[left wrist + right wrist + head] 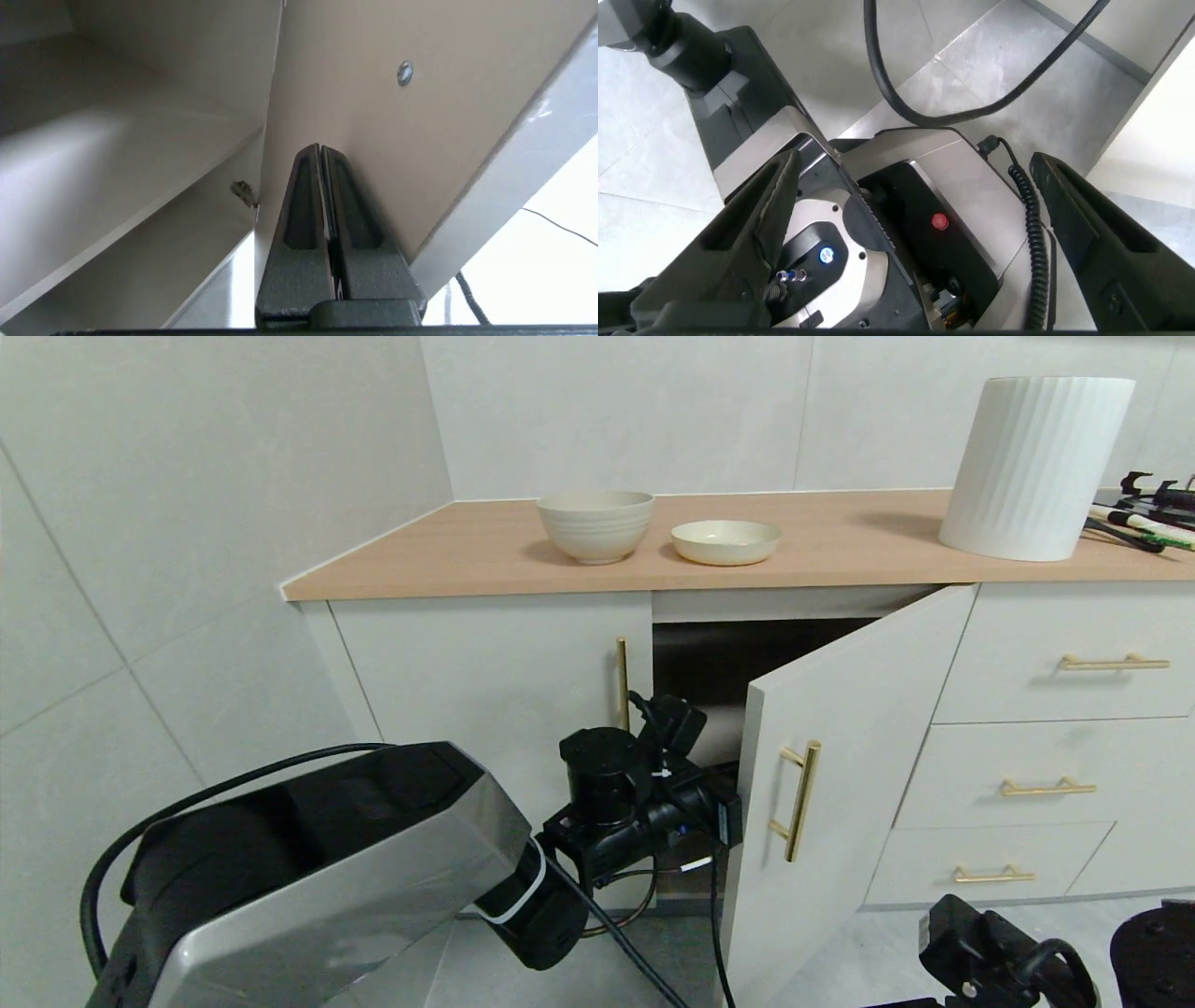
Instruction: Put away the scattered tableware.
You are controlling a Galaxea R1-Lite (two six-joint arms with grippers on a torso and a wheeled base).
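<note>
Left claw (320, 154) lies closest, its two fingers clenched flat against each other with nothing between them, extended along the inner face of the open cabinet door (840, 756) near the door's free edge. A cabinet shelf (112, 187) runs beside the claw on the side away from the door. Well above this claw, on the wooden countertop (840, 537), stand the tableware items: a dish (726, 541) almost directly overhead and a bowl (596, 525) just beside it, farther left, the two apart. Right claw (915, 163) hangs low, to the right of the left claw, fingers spread wide and empty. High above the right claw stands a white ribbed container (1036, 467).
</note>
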